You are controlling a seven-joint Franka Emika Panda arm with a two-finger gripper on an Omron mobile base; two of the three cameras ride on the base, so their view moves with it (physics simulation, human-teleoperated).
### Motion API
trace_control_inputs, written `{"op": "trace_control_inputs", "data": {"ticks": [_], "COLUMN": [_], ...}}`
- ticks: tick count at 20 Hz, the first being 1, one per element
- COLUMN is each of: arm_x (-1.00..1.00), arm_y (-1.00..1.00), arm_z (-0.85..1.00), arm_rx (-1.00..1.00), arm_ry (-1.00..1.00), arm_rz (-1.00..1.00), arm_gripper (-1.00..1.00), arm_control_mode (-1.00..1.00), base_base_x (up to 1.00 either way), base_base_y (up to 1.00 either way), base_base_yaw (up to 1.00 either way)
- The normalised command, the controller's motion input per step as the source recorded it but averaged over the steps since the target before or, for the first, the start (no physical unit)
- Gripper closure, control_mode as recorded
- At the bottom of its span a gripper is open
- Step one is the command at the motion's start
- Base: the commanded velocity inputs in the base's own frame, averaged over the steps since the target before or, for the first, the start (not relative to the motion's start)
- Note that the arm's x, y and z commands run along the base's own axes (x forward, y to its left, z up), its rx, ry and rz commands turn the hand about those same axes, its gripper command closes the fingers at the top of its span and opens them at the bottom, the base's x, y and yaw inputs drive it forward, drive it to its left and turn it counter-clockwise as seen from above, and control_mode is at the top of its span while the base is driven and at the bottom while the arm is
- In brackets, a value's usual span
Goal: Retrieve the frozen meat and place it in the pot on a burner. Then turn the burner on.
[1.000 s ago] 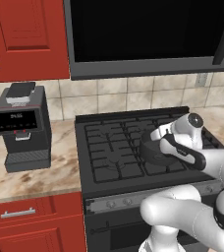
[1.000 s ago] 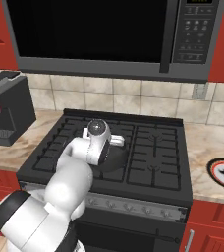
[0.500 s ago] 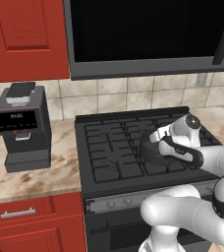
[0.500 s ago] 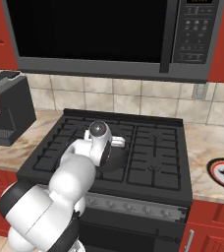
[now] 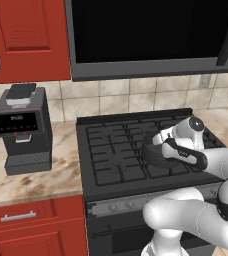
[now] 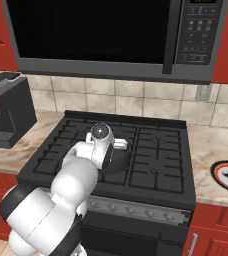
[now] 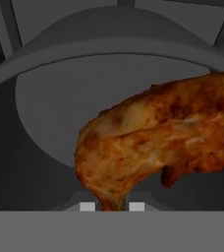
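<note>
1. In the hand view the frozen meat (image 7: 158, 142), a mottled orange-brown piece, rises from between the end effector (image 7: 112, 205) fingertips, which pinch its lower tip.
2. Just beyond the meat lies the round grey floor of the pot (image 7: 50, 113), its rim curving across the top of that view; the meat hangs above the pot's inside.
3. In the left base view the end effector (image 5: 158, 150) sits low over the pot (image 5: 153, 156) on a front burner of the stove (image 5: 111, 150), towards its right side.
4. Against the frames half a second and one second ago, the wrist sits slightly lower over the pot; the pot, stove and coffee machine (image 5: 21, 127) on the worktop (image 5: 31, 180) lie as before.
5. Farthest back, the microwave (image 6: 111, 35) hangs above the stove.
</note>
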Motion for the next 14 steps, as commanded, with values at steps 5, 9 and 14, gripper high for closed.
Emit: {"op": "trace_control_inputs", "data": {"ticks": [5,9,14], "arm_x": [0.0,0.0,0.0], "arm_y": [0.0,0.0,0.0], "arm_z": [0.0,0.0,0.01], "arm_rx": [0.0,0.0,0.0], "arm_ry": [0.0,0.0,0.0], "arm_rz": [0.0,0.0,0.0], "arm_gripper": [-1.0,-1.0,-1.0], "arm_control_mode": [-1.0,-1.0,-1.0], "base_base_x": [0.0,0.0,0.0], "base_base_y": [0.0,0.0,0.0], "base_base_yaw": [0.0,0.0,0.0]}}
